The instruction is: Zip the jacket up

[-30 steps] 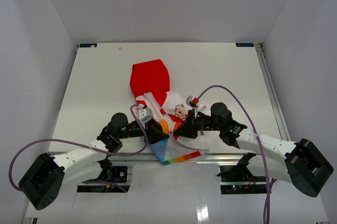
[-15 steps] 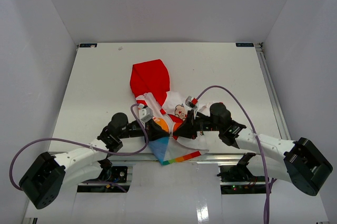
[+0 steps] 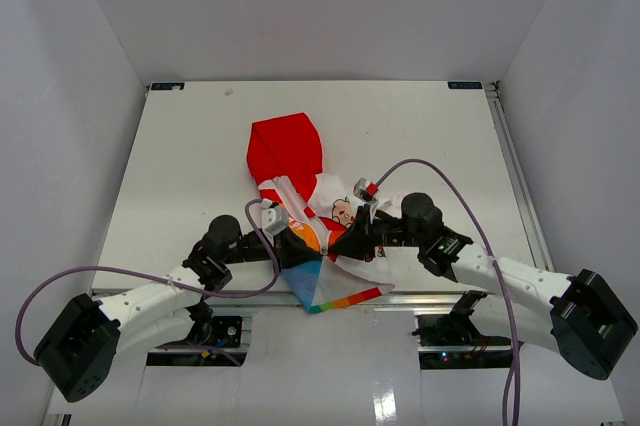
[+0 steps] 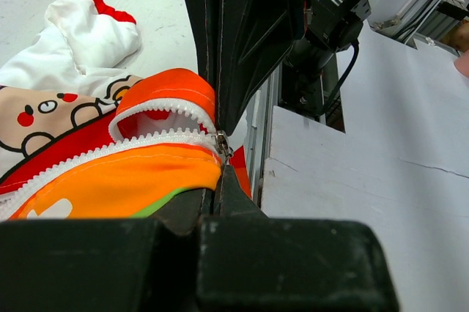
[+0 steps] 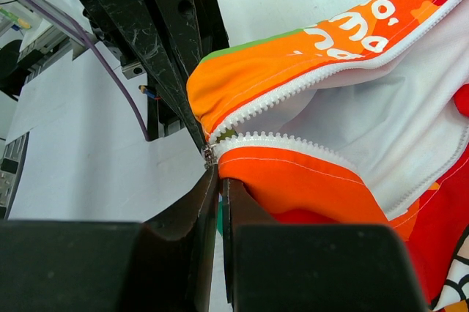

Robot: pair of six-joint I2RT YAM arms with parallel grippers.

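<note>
Orange zip end | jacket at table 6 o'clock edge, hood twd 12 | L gripper & R gripper both clamped on it | keep base taut, draw slider twd 12 slow

**One jacket on my white surface**

On my monitor the white surface carries the jacket. It lies crumpled, with its red hood spread flat at the far end, and its rainbow hem reaches over the surface's near edge. Far beyond the hood, toward the left, I see a small dark speck. A metal rail borders the surface well to the jacket's right.
</note>
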